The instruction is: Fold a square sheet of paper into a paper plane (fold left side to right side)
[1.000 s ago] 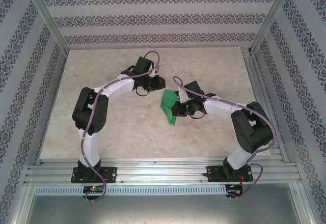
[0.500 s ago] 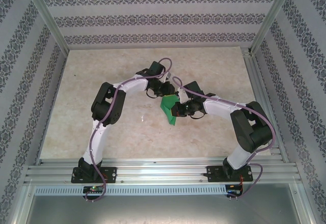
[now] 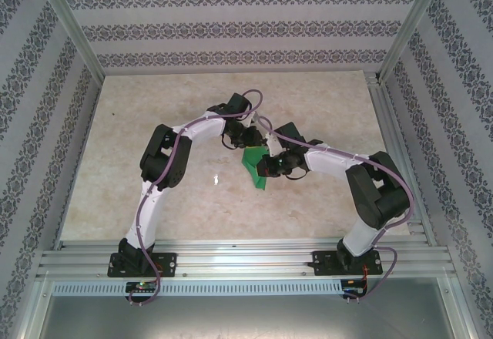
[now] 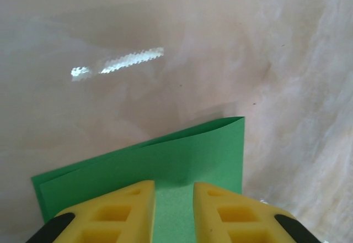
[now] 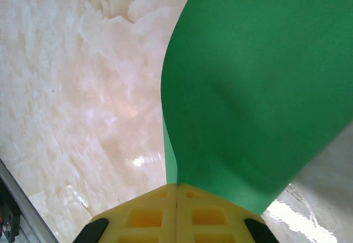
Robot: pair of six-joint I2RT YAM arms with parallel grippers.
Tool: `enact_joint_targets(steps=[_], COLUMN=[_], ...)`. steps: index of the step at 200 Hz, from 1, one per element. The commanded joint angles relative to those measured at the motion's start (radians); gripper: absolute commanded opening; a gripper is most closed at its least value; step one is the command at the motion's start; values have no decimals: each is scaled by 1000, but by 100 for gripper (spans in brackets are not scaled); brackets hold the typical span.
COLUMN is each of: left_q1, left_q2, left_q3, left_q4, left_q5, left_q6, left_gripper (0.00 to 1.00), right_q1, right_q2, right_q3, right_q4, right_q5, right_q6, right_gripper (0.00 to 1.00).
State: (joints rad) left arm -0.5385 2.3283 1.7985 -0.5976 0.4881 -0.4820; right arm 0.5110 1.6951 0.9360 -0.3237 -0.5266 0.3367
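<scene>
Now the paper (image 3: pixel 253 166) is in the middle of the counter (image 3: pixel 154 108), between the two hands. Its long way runs from far to near, and its thin tip points at the near edge. The right hand (image 5: pixel 176 190) is pinched tight on it. The left hand (image 4: pixel 174 190) has its fingers apart over it.

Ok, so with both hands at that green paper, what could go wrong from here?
1. The right hand pinches the green paper at one edge and the sheet bows; a pull could tear or crumple it.
2. The left hand sits slightly open over the folded layers; their edges look offset, so pressing now may set a crooked crease.
3. Seen from above, the hands are close together and might collide.
</scene>
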Motion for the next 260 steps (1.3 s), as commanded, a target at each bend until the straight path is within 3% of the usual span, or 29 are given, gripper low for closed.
enact_joint_targets(steps=[1,48,145,220,260], left_q1=[-9,-8,-9,-28,-26], left_q2=[11,0,-128,-20,44], left_q3=[32,26,28,86,144], left_q4=[-71,-89,-29,-48,-149], left_q5=[-43,-58,108,184,99], left_q6=[56,71,40,48,102], left_gripper=[26,27,27,27,28], right_q1=[18,20,23,24,24], right_q2=[21,35,37,37,29], right_q3=[39,55,49,51,55], right_q4=[-9,-5,-13,-19,-25], right_q5=[-26,-35,-23,-21,-22], right_q6=[-32,-30,-34,-34,-36], right_gripper=[1,1,1,1,1])
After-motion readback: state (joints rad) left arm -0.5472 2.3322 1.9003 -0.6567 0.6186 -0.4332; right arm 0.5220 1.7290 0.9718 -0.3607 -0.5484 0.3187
